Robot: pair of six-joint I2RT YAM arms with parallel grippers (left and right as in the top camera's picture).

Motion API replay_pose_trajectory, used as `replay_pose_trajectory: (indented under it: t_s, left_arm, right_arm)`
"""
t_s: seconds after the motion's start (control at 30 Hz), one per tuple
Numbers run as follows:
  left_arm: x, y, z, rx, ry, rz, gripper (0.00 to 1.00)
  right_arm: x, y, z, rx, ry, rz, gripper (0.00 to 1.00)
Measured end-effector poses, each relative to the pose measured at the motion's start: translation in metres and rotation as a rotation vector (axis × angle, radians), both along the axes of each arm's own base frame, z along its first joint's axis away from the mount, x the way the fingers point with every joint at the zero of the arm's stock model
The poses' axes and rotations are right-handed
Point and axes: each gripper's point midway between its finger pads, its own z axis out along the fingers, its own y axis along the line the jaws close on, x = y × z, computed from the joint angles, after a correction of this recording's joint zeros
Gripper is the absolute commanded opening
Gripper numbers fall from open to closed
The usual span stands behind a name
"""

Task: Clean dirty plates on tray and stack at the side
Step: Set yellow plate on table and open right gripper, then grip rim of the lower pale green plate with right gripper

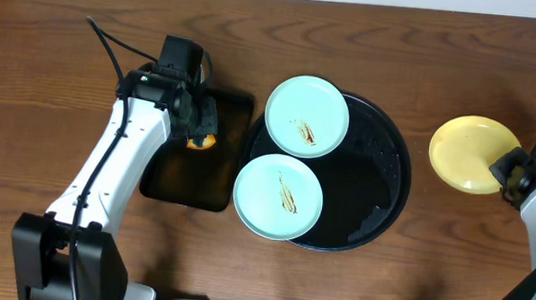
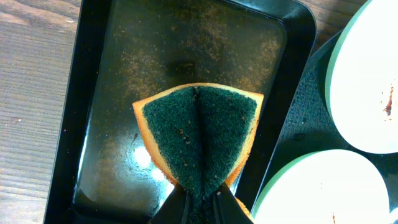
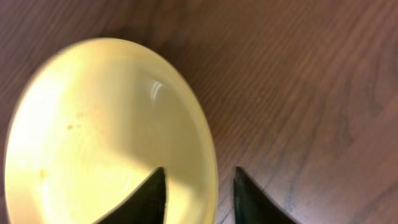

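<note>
Plates (image 1: 278,196) look light, stiff and slick, best pinched at the rim, where the right claw (image 3: 200,173) straddles the yellow plate (image 3: 93,124), parted; left claw (image 2: 200,205) clamps the sponge (image 2: 199,134).

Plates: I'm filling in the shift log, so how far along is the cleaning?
Done: the yellow plate lies off the round tray, right pincer open around its rim. In hand: left pincer grips the sponge over the rectangular tray. Left: far green plate and near green plate, both brown-smeared.
</note>
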Motion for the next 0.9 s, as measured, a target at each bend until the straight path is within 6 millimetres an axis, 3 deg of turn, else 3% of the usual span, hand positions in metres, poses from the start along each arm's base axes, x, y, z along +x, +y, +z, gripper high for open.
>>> replay_pose_trajectory:
  t_s: [0.1, 0.2, 0.37, 0.47, 0.63, 0.9]
  left_arm:
    - [0.000, 0.000, 0.000, 0.000, 0.000, 0.000, 0.08]
    - [0.000, 0.000, 0.000, 0.000, 0.000, 0.000, 0.08]
    - [0.000, 0.000, 0.000, 0.000, 0.000, 0.000, 0.08]
    - [0.000, 0.000, 0.000, 0.000, 0.000, 0.000, 0.08]
    - [0.000, 0.000, 0.000, 0.000, 0.000, 0.000, 0.08]
    - [0.000, 0.000, 0.000, 0.000, 0.000, 0.000, 0.08]
  right_arm:
    - [0.010, 0.013, 0.008, 0.040, -0.053, 0.077, 0.38]
    - [0.022, 0.040, 0.025, 0.110, -0.129, 0.211, 0.37]
    - [0.025, 0.119, 0.034, 0.276, -0.148, 0.482, 0.39]
    - [0.013, 0.177, 0.029, 0.377, -0.090, 0.658, 0.41]
    - [-0.011, 0.255, 0.022, 0.452, 0.001, 0.911, 0.46]
    - [-0.051, 0.332, -0.013, 0.516, 0.168, 1.145, 0.41]
